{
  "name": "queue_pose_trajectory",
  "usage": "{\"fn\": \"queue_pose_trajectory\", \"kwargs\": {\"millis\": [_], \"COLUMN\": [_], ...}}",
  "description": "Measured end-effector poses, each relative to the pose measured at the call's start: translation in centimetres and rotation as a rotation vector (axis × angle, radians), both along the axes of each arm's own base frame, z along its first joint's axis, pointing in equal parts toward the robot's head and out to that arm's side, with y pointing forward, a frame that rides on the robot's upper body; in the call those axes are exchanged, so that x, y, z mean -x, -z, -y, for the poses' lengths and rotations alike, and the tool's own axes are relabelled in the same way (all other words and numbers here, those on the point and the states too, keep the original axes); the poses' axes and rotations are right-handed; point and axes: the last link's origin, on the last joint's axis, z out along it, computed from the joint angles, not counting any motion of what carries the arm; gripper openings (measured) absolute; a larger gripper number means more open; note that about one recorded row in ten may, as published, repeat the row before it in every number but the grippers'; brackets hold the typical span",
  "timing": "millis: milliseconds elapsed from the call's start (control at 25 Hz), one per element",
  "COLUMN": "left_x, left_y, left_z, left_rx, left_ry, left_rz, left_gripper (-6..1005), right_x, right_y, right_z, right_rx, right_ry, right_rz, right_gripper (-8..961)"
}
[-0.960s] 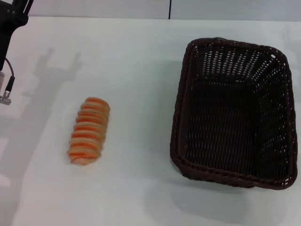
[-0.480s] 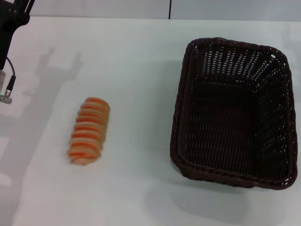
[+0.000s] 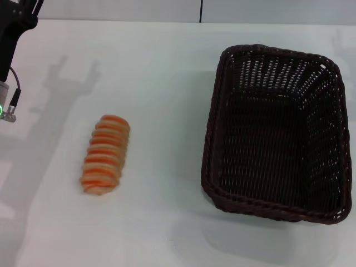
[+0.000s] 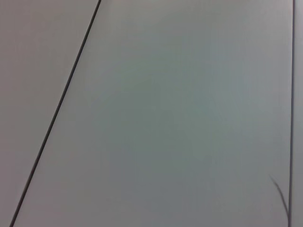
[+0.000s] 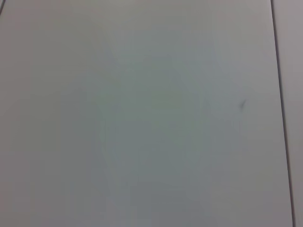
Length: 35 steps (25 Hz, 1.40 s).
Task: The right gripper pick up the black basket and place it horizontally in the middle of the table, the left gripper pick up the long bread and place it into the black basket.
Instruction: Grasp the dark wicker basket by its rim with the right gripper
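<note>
White table (image 3: 167, 83) fills most of head view, w/ a pale wall strip along the top edge. Black basket (image 3: 276, 133) sits at right of frame, upright, open side up, long axis running top to bottom. Long bread (image 3: 105, 154) lies left of centre, well apart from basket, nothing touching it. Left arm (image 3: 12, 39) shows only at upper left corner; its gripper is open. Right gripper isn't visible anywhere. Both wrist views show just plain pale surface w/ thin dark lines.
</note>
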Motion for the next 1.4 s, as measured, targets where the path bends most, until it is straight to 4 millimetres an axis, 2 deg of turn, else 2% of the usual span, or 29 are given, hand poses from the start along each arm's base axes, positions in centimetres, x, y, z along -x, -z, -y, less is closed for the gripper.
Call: {"fn": "queue_pose_trajectory", "kwargs": {"millis": [480,680,920,1400], "left_x": [0.4,0.5,0.8,0.3], "left_y": [-0.1,0.0,0.3,0.6], "left_z": [-1.0,-1.1,-1.1,-1.6], "left_rx": [0.054,0.063,0.081,0.1], "left_ry": [-0.041,-0.052,-0.071,-0.061], "left_rz": [0.072,0.069,0.064,0.055], "left_gripper": [837,837,836,836], "right_x": [-0.2,0.4,1.8,2.8], "right_y": [-0.3,-1.9,-3.6,-7.3], "right_z": [-0.1,0.0,1.1,2.5], "right_rx": [0.016,0.052,0.11,0.398], "right_ry": [0.064,0.12,0.138,0.314], "right_rz": [-0.057,-0.121,-0.129,-0.139], "right_gripper": [618,618,618,617]}}
